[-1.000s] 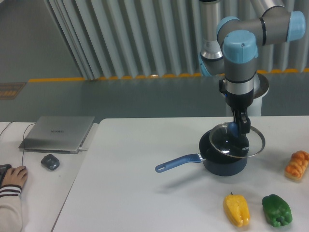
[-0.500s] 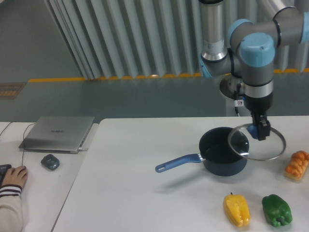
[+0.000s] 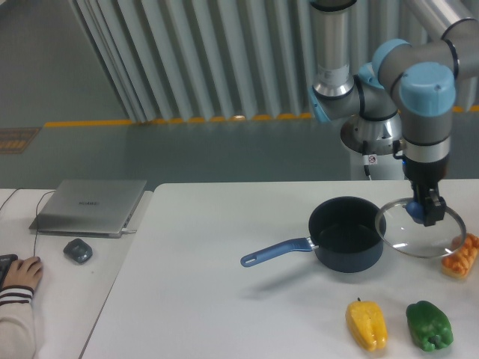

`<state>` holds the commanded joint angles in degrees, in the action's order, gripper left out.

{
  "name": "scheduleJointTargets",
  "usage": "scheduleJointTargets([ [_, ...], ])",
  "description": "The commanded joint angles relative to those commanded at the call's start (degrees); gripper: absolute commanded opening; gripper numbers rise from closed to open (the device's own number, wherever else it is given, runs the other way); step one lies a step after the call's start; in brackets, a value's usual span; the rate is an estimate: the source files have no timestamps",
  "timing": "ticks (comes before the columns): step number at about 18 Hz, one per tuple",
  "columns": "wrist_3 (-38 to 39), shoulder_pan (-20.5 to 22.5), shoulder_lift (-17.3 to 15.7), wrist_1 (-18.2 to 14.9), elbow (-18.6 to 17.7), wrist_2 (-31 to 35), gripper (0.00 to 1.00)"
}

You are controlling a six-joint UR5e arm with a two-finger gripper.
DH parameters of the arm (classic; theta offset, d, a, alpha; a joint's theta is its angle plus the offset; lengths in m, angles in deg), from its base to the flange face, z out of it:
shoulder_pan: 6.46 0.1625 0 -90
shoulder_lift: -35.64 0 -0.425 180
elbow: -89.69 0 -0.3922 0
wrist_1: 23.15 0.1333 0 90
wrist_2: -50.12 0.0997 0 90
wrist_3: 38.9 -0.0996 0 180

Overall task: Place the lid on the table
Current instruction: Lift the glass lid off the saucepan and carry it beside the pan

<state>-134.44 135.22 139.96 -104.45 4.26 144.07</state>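
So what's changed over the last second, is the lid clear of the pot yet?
The gripper, shut on the knob of the lid, has carried it rightward off the saucepan. It was tilted over the pot a second ago; now it hangs beside the pot, only its left edge near the rim, its right edge close to the orange food. Saucepan, peppers and laptop have not moved.
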Motion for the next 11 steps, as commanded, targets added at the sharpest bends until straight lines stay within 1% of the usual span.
scheduleJointTargets([
  [2,0.0,0.09,0.79,1.41,0.0,0.0,0.51],
  [6,0.17,0.09,2.46,1.94,0.0,-0.62,0.52],
  [8,0.26,0.09,3.69,3.6,-0.09,-0.62,0.52],
  [11,0.0,0.09,4.49,3.87,-0.26,-0.53,0.52],
])
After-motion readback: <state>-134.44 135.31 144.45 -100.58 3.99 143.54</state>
